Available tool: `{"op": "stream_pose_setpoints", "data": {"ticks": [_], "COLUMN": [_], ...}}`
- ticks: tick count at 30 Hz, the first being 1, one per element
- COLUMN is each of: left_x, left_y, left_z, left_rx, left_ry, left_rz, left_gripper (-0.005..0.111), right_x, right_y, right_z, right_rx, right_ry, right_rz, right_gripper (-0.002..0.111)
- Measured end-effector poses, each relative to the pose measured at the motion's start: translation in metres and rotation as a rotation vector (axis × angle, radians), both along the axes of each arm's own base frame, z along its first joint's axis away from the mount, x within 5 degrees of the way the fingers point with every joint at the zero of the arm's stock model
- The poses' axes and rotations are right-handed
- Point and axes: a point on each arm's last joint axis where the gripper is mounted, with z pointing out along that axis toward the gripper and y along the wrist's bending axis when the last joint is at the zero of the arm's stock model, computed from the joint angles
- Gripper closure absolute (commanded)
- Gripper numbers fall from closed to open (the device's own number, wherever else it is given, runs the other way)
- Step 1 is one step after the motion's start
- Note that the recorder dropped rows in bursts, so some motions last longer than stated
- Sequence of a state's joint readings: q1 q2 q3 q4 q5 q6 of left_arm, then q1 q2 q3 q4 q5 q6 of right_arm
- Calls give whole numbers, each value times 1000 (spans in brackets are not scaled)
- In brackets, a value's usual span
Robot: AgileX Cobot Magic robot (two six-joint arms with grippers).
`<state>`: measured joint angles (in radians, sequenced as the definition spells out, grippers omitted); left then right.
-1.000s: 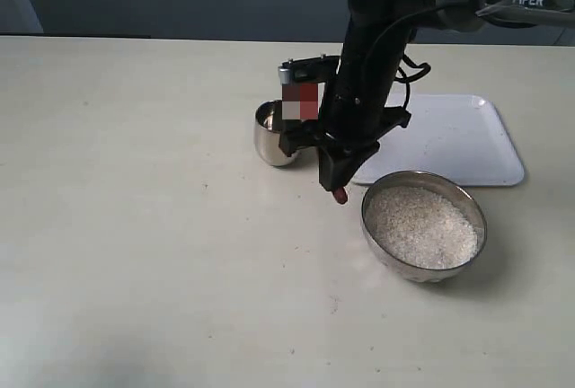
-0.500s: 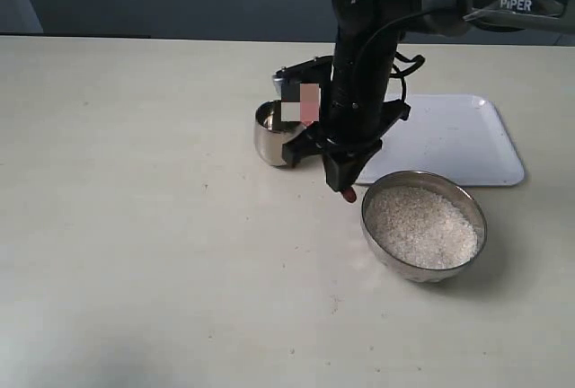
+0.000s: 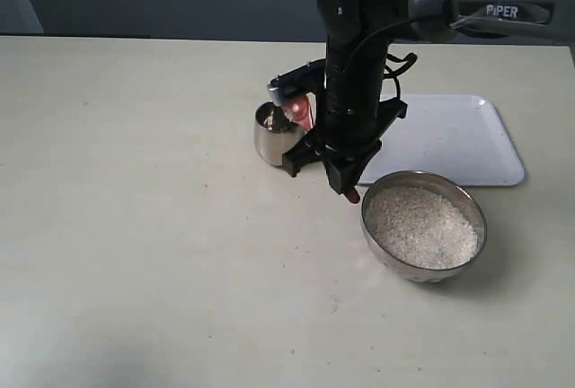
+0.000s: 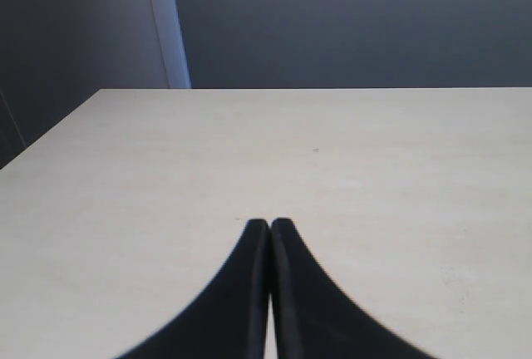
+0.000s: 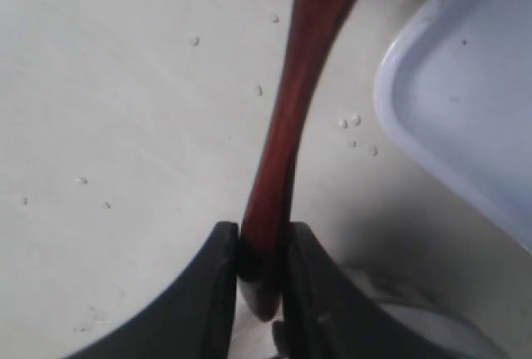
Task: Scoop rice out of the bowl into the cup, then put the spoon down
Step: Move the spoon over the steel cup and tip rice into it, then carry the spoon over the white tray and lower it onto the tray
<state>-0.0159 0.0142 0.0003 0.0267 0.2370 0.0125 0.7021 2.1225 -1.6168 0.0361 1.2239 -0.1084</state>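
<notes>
1. My right pincer (image 3: 345,180) points down at the middle of the exterior view, its jaws clamped on the spoon (image 5: 287,118). The spoon's dark red tip (image 3: 352,196) shows just below the jaws, just beside the bowl's upper left rim.
2. The bowl (image 3: 477,219) stands at the lower right of centre. It holds the rice (image 3: 420,226), which lies in a broad, even heap.
3. The cup (image 3: 272,144) stands upright just left of my right arm, above and left of the bowl and well apart from it. I cannot tell what it contains.
4. A white tray (image 3: 458,136) lies at the right, above the bowl.
5. In the right wrist view, loose grains (image 5: 349,122) lie scattered on the table (image 3: 135,226) near the spoon handle and the tray's edge.
6. My left pincer (image 4: 270,230) has its fingers pressed together with nothing between them, over bare table.
</notes>
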Motion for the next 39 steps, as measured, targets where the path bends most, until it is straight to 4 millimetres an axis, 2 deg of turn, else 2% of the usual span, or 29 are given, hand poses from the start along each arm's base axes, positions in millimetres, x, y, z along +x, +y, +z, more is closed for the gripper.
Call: {"op": "stream_pose_setpoints", "data": {"ticks": [5, 13, 23, 29, 32, 35, 39], "left_x": [0, 0, 0, 0, 0, 0, 0], "left_y": [0, 0, 0, -1, -1, -1, -1], "left_z": [0, 0, 0, 0, 0, 0, 0], "left_rx": [0, 0, 0, 0, 0, 0, 0], "left_ry": [0, 0, 0, 0, 0, 0, 0], "left_rz": [0, 0, 0, -22, -22, -22, -22], "left_gripper": [106, 106, 106, 106, 106, 106, 106], "right_x": [2, 13, 7, 7, 13, 31, 62], "right_y": [-1, 5, 16, 16, 8, -11, -56], "right_z": [-2, 9, 3, 3, 12, 35, 66], "right_rx": [-17, -5, -57, -40, 12, 69, 158], "right_ry": [-13, -75, -109, -94, -77, -116, -167], "right_rz": [-2, -6, 61, 46, -10, -86, -245], "right_gripper": [109, 109, 109, 109, 109, 109, 109]}}
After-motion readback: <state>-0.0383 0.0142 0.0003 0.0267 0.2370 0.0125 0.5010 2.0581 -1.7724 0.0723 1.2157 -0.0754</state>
